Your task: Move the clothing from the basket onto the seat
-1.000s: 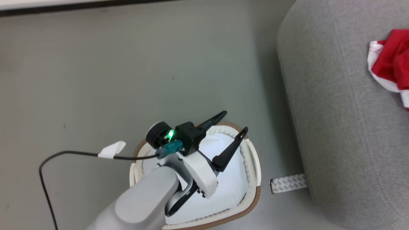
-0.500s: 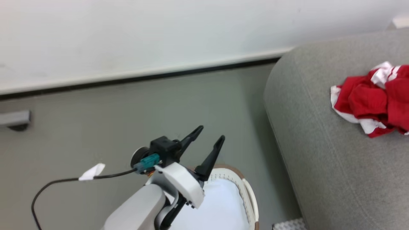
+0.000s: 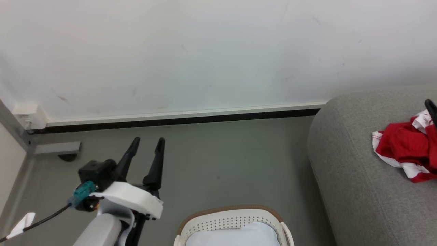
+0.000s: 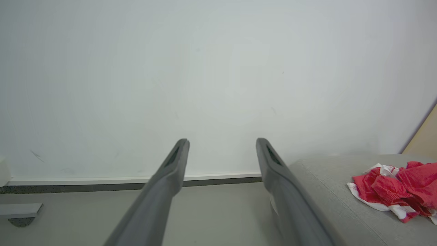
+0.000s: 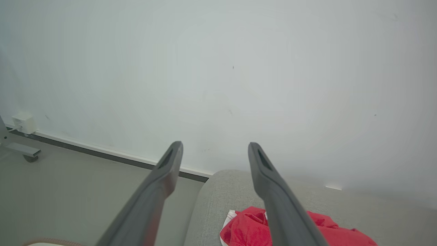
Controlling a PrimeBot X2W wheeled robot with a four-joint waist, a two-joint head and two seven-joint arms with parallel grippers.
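Observation:
The clothing (image 3: pixel 403 150), a crumpled red heap with white trim, lies on the seat (image 3: pixel 355 177), a light-grey sofa at the right. My right gripper (image 5: pixel 215 145) hangs open just above the clothing (image 5: pixel 245 230), nothing between its fingers; one dark fingertip (image 3: pixel 431 107) shows at the head view's right edge. The basket (image 3: pixel 232 209), cream with a tan rim, stands at the bottom centre and holds a pale blue-white cloth (image 3: pixel 232 235). My left gripper (image 3: pixel 147 140) is open and empty over the floor, left of the basket. Past the left gripper (image 4: pixel 222 141) the clothing (image 4: pixel 392 188) lies to the right.
A white wall with a dark baseboard (image 3: pixel 177 119) runs behind the grey floor. A grey foot with a wheel (image 3: pixel 58 150) and a white wall box (image 3: pixel 29 116) sit at the far left. A black cable with a white tag (image 3: pixel 20 222) trails from my left wrist.
The head camera has tilted up, bringing the wall into view. My left gripper, above the basket a second ago, now stands left of it over the floor, still open.

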